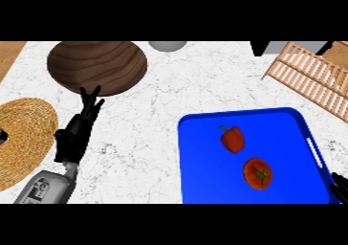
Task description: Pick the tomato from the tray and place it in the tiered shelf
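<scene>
A red tomato [258, 173] with a green stem lies on the blue tray [205, 167], toward its near right part. The pale wooden tiered shelf [314, 79] stands at the far right, beyond the tray. My left hand [76, 133] rests open on the marble at the left, fingers pointing up and away, well apart from the tray. Only the black fingertips of my right hand [343, 187] show at the lower right edge, just beside the tray's right rim and to the right of the tomato.
A red bell pepper [233, 139] lies on the tray just beyond the tomato. A dark wooden bowl [98, 66] sits at the far left, a woven straw mat [18, 141] at the left edge, and a grey round object [168, 45] at the back.
</scene>
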Robot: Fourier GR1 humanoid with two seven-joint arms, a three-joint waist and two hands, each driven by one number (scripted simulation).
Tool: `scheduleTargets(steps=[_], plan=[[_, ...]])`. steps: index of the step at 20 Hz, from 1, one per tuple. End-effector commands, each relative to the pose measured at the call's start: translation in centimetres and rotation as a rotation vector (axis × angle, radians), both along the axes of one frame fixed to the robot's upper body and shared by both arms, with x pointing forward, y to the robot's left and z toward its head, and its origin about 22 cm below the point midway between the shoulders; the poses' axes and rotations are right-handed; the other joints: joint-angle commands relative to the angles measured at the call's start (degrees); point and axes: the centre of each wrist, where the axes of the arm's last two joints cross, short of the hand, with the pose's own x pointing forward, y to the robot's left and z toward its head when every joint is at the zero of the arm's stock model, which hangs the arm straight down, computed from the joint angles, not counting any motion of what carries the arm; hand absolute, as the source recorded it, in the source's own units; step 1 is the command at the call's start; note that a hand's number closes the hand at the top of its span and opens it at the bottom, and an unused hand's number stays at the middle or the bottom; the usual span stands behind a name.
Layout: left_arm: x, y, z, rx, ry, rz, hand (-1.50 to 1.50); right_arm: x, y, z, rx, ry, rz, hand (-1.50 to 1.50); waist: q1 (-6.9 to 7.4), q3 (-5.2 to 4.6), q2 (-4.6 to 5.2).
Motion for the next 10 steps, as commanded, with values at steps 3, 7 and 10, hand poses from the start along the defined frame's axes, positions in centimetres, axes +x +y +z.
scheduleTargets(steps=[3,7,10], plan=[[1.1,-1.2,0.7,-0.015,0.009,-0.020,0.00,0.6,2.7,-0.6,-0.030,-0.019,-0.017,-1.50,0.40,-0.02,0.29],[-0.5,-2.3,0.5,-0.003,0.003,-0.037,0.00,-0.4,2.6,-1.2,-0.039,-0.030,-0.041,-1.50,0.35,0.00,0.21],[-0.5,-2.1,-0.5,-0.014,0.004,-0.040,0.00,-0.1,3.8,-0.4,-0.016,-0.046,-0.069,-1.50,0.35,-0.02,0.24]])
